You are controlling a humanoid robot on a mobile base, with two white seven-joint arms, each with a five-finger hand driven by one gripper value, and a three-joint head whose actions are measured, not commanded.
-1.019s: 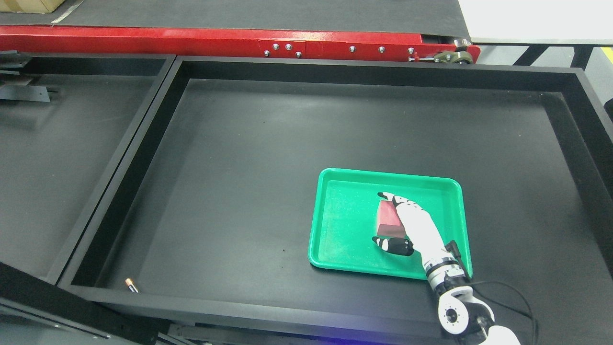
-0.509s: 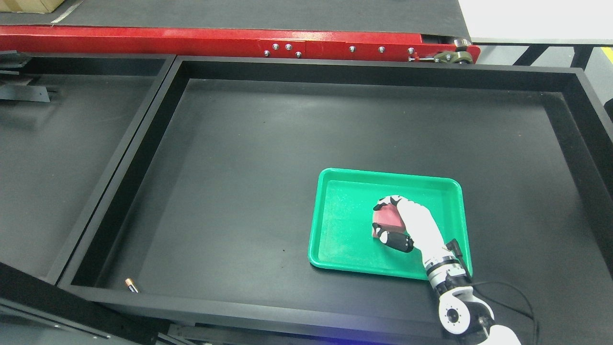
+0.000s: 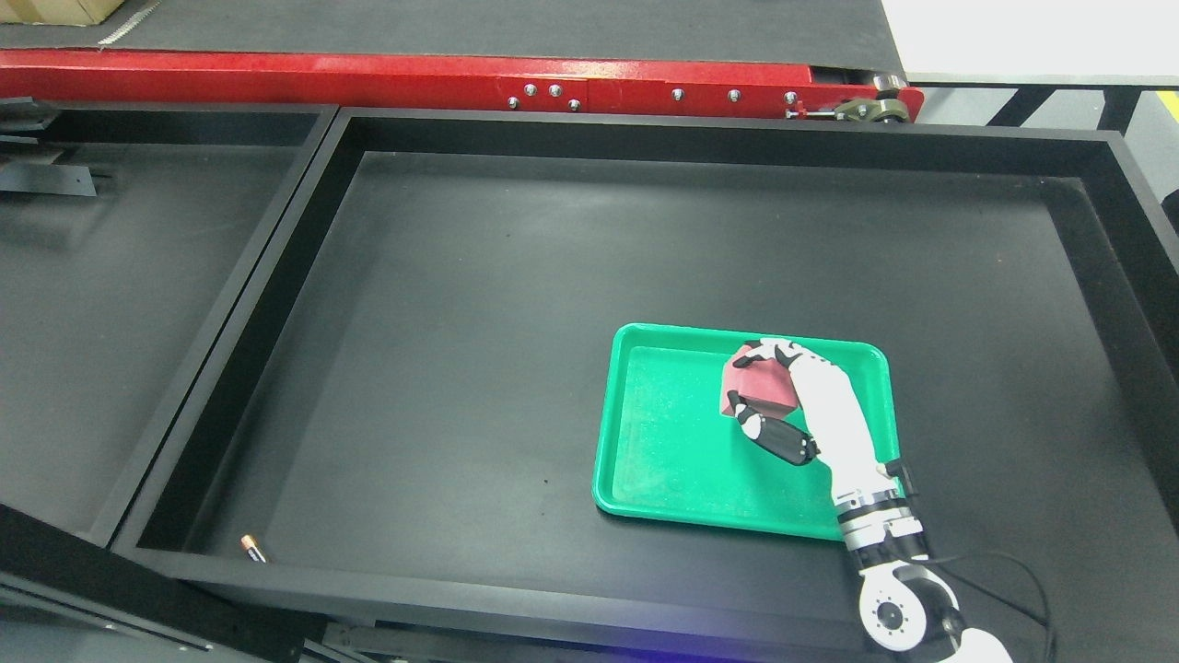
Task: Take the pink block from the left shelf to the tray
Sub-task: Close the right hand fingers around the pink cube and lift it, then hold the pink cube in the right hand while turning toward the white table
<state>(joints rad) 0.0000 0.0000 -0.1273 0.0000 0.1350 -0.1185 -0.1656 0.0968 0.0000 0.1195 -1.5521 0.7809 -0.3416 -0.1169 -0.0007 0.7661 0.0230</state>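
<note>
At the moment of inspection the right hand was in the lower right of the frame, its arm entering from the bottom right corner. Its fingers were curled over the top of the pink block and the thumb pressed the block's lower left side, so the hand was closed on the block. The block sat over the upper right part of the green tray; it was held clear of the tray floor. The left arm was not in view.

The tray rested on the floor of the large black bin filling the centre of the frame. A small battery lay at the bin's lower left corner, well apart from the tray. A red rail ran across the top.

Judgement: the block appeared rigid, light and matte, with flat faces and square edges, unlikely to be fragile or to slip. Opposing flat faces looked the soundest hold, as taken here. The task placed the block on the left shelf; the view showed it at the tray.
</note>
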